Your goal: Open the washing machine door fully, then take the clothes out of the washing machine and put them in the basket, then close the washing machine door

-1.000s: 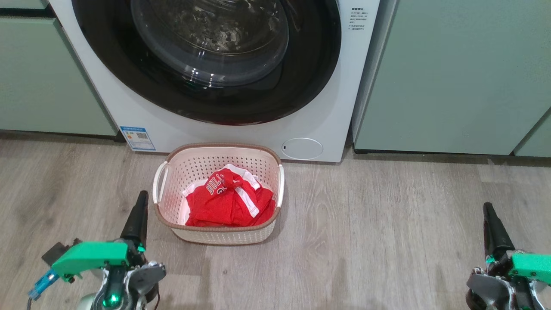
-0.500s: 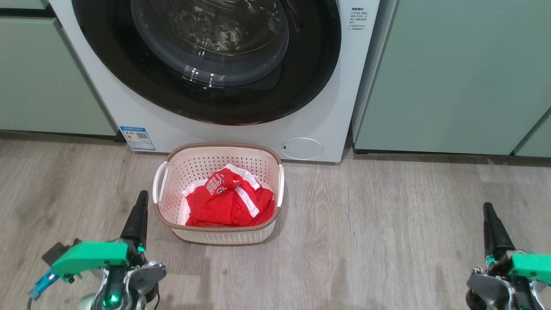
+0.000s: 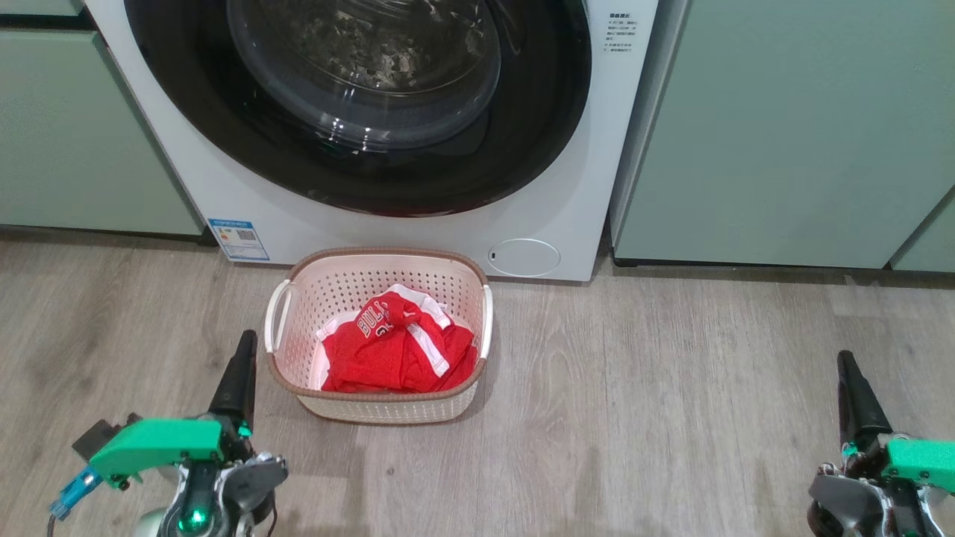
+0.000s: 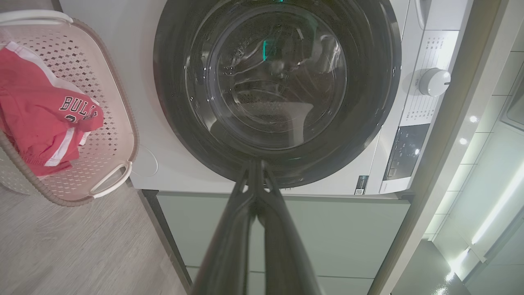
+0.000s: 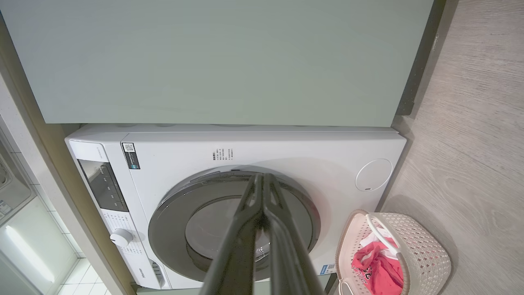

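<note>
The white washing machine stands ahead with its round black-rimmed door lying shut against the front. In front of it on the floor sits the cream basket holding the red clothes, lettering "BULLS" on top. My left gripper is shut and empty, just left of the basket's left handle. My right gripper is shut and empty, far to the right over bare floor. The left wrist view has the door, the basket and clothes; the right wrist view has the door and basket.
Pale green cabinets flank the washing machine on both sides. Grey wood-look floor spreads around the basket and between my arms. A small round hatch and a blue label sticker sit low on the machine's front.
</note>
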Tool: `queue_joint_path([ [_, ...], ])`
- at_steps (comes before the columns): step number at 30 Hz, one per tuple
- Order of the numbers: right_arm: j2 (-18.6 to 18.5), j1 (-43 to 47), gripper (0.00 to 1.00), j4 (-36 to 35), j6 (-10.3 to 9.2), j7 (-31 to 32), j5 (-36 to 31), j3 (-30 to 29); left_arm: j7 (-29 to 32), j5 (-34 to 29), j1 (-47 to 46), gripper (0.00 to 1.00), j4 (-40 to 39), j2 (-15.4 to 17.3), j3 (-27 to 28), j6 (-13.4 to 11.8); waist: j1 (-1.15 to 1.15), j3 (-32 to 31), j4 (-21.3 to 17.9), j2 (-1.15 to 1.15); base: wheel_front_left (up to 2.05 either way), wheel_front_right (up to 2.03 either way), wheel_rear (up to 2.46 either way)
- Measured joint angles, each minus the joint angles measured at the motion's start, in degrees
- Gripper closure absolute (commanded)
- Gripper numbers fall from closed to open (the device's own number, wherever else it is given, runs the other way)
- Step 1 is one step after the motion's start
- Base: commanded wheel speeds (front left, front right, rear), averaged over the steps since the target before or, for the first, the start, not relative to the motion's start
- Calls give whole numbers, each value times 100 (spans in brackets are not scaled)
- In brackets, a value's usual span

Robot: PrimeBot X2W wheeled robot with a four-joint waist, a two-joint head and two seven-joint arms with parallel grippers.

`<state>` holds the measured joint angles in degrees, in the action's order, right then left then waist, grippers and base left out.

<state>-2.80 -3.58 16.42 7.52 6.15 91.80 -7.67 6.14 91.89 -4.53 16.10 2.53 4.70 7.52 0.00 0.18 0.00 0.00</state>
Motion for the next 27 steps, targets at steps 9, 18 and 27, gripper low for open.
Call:
queue_joint_path([
  [9, 0, 0, 100, 0, 0, 0, 0, -1, 0, 0, 0, 100, 0, 0, 0, 0, 0, 0, 0, 0, 0, 0, 0],
  [18, 0, 0, 100, 0, 0, 0, 0, -1, 0, 0, 0, 100, 0, 0, 0, 0, 0, 0, 0, 0, 0, 0, 0],
  [27, 0, 0, 100, -1, 0, 0, 0, -1, 0, 0, 0, 100, 0, 0, 0, 0, 0, 0, 0, 0, 0, 0, 0],
])
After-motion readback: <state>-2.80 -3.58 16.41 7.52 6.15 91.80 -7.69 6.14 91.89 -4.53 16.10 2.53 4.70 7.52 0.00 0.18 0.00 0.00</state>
